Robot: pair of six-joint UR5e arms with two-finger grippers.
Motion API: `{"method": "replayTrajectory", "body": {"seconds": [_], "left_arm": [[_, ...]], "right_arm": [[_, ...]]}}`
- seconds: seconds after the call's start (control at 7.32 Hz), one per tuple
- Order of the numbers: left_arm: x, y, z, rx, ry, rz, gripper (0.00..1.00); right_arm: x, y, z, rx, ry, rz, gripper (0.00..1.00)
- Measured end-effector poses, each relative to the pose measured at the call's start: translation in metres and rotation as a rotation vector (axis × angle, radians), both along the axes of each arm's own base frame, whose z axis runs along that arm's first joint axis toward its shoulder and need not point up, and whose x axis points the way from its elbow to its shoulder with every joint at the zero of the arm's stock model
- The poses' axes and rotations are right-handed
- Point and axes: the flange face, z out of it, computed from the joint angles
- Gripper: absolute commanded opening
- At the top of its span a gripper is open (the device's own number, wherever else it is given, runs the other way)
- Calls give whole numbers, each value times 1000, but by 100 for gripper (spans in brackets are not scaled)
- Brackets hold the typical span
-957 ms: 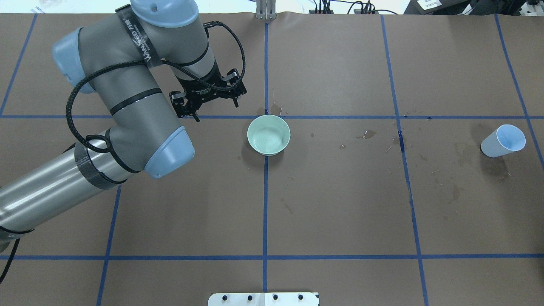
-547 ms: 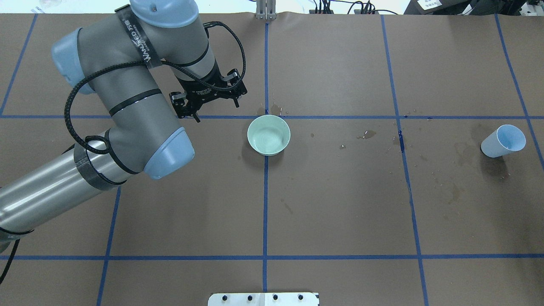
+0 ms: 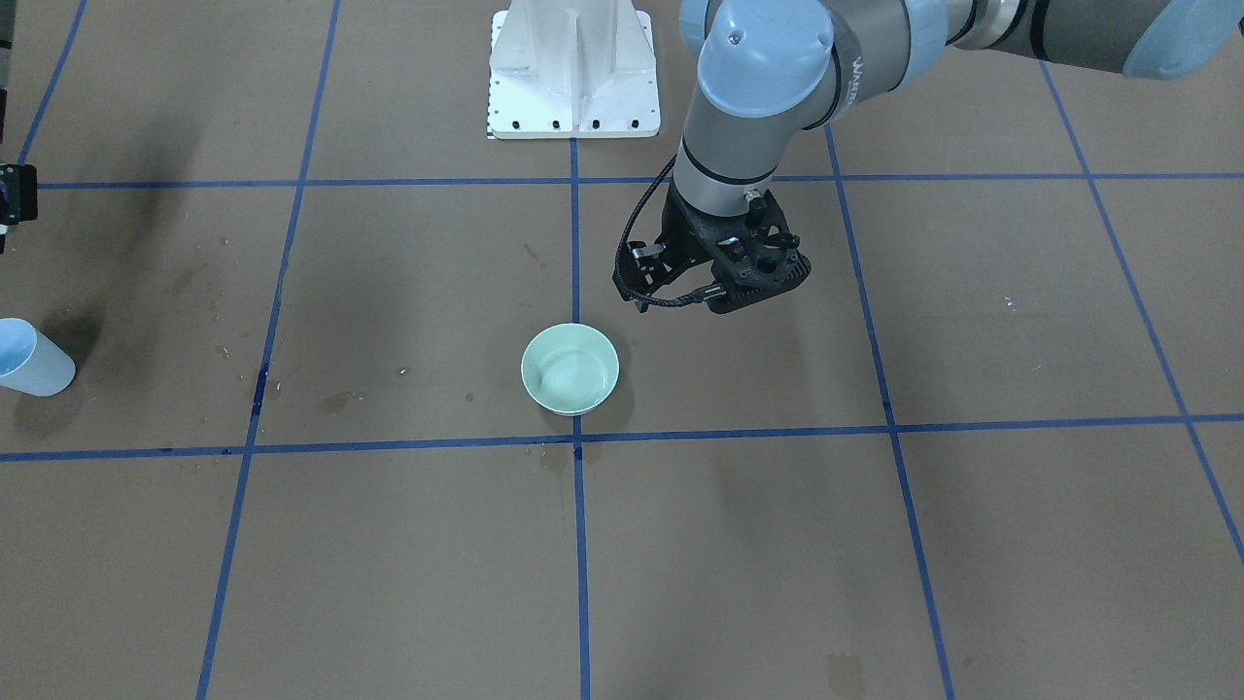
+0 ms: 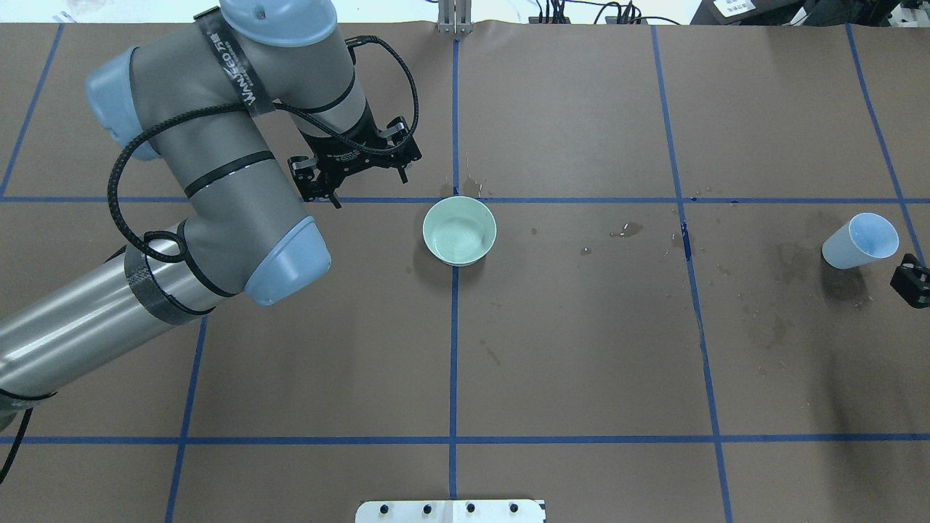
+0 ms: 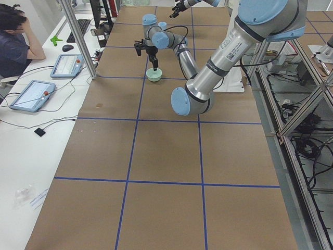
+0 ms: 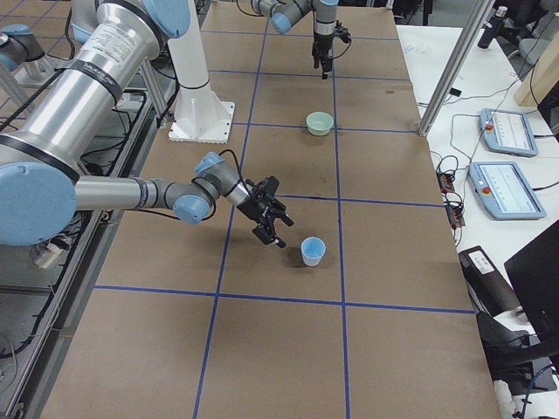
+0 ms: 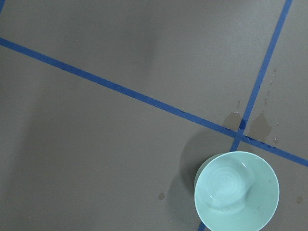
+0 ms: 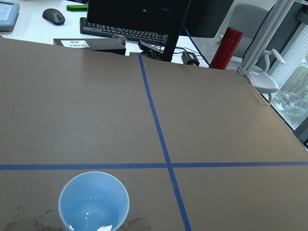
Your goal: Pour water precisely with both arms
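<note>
1. Tabletop (image 4: 581,349): brown, blue tape grid, scattered wet stains.
2. Left arm (image 4: 218,181) reaches out over it. Its claw (image 4: 360,174) hangs spread and empty, near the green bowl (image 4: 459,230).
3. Right claw (image 6: 275,231): jaws apart, empty, just beside the upright blue cup (image 6: 313,251), not touching.
4. Water (image 8: 91,211): shallow pool in the cup's bottom.

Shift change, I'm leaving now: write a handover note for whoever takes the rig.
Left gripper: open, empty, hanging beside the green bowl, not touching it.
Right gripper: close to the blue cup but apart from it; open.
Cup and bowl both stand upright; the cup holds a little water. Spill marks lie between them.
Done: nothing gripped.
Left: probably grasp cup, pour into bowl.
</note>
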Motion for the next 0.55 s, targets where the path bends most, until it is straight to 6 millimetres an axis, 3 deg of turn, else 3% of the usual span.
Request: {"method": "replayTrajectory", "body": {"seconds": [0.27,0.55], "left_arm": [[-1,0,0,1,1,0,100],[-1,1,-1,1,3,2,100]], "right_arm": [[-44,-5,-11,43,1,47,100],[-68,-7,9,74,43,68,100]]}}
